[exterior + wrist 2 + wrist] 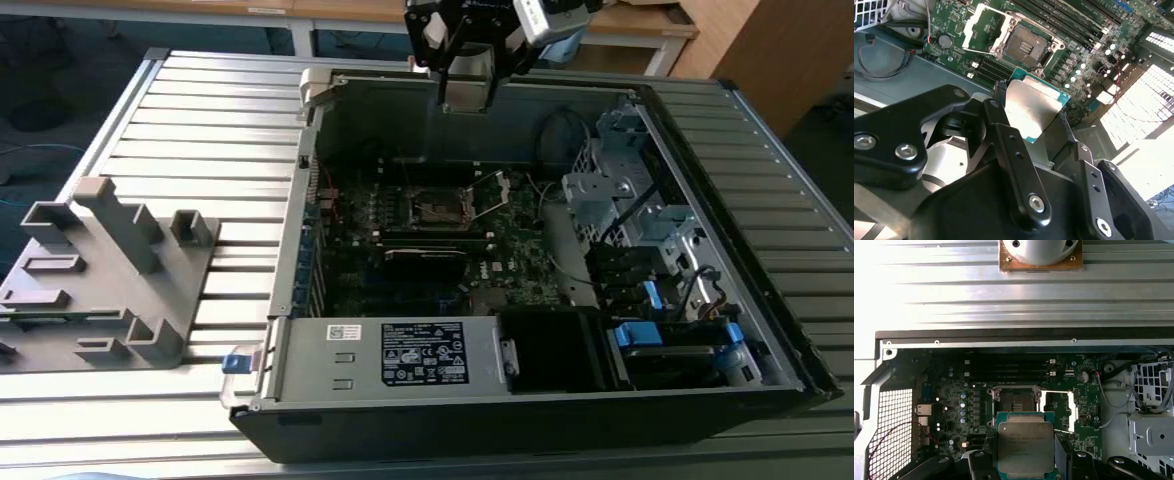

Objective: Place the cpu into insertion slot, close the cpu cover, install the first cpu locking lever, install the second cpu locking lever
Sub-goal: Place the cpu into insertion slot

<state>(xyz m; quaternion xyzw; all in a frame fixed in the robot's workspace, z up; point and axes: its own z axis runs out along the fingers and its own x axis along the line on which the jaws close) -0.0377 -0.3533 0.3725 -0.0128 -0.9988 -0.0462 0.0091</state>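
While my gripper (467,92) hangs over the far wall of the open case (287,300), it is clamped on the cpu (1030,112). I see a black finger (999,120) against each of two opposite edges, and the chip's dull metal top shows in the first wrist view.

Reading the exterior view from its left, a grey plastic fixture (107,280) sits on the slatted table (200,130), just clear of the case. Next comes the board (360,270), lying flat inside the case. The socket (434,210) is near its middle, empty, with its contact field bare. Just beside the socket, on the exterior view's right, the cover (491,190) is swung open on its hinge, a silvery frame with an open window. Farther right are drive bays with blue tabs (667,335). A labelled power supply (400,355) fills the near side of the case.

In both wrist views the cpu is in the air, apart from the socket and not yet seated.
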